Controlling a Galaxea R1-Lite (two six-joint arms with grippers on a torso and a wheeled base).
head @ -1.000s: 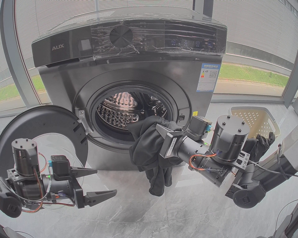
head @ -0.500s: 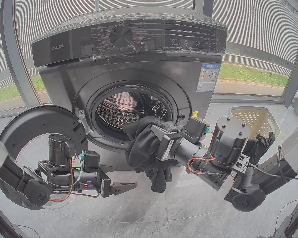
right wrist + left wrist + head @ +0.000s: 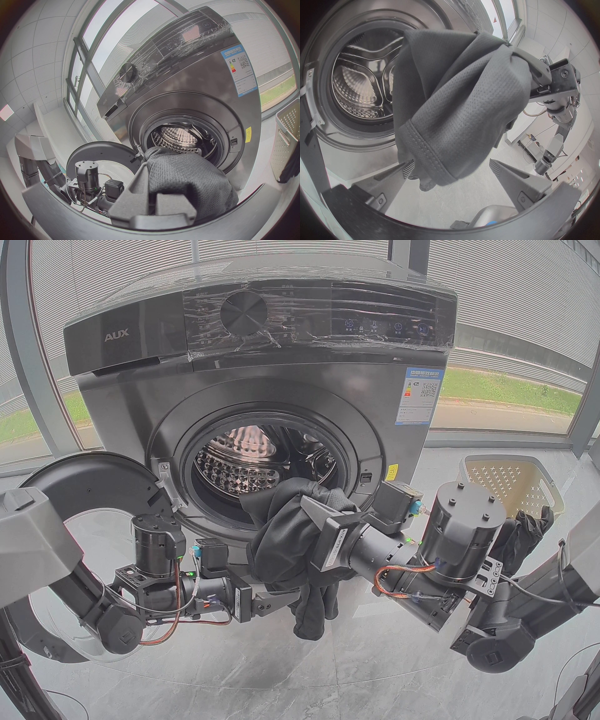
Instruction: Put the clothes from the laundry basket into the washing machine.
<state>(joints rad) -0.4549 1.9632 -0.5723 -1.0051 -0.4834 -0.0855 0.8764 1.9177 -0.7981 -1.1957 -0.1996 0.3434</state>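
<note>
- Head view: over the last second the left arm has swept in low from the robot's left. The left gripper (image 3: 278,601) now sits at the hanging tail of the dark garment (image 3: 284,540), just below the mouth of the washing machine (image 3: 262,384).
- The right gripper (image 3: 315,515) has meanwhile edged the garment slightly nearer the drum (image 3: 250,459). The top fold overlaps the lower rim of the opening, while the tail dangles outside.
- The garment is not yet inside. The left arm probably comes to gather the loose tail so the whole piece goes in together.
- The right gripper is clenched on the garment's bunched upper part. Its arm reaches forward from the robot's right, the forearm aimed at the opening.
- The left gripper's jaws are spread, with the hem hanging between them. Whether a pad touches cloth cannot be told. Its forearm slopes down from a raised elbow to the low wrist.
- The door (image 3: 81,490) stands swung open at left. The laundry basket (image 3: 519,480) stands right of the machine, with another dark piece (image 3: 531,524) draped over its rim.
</note>
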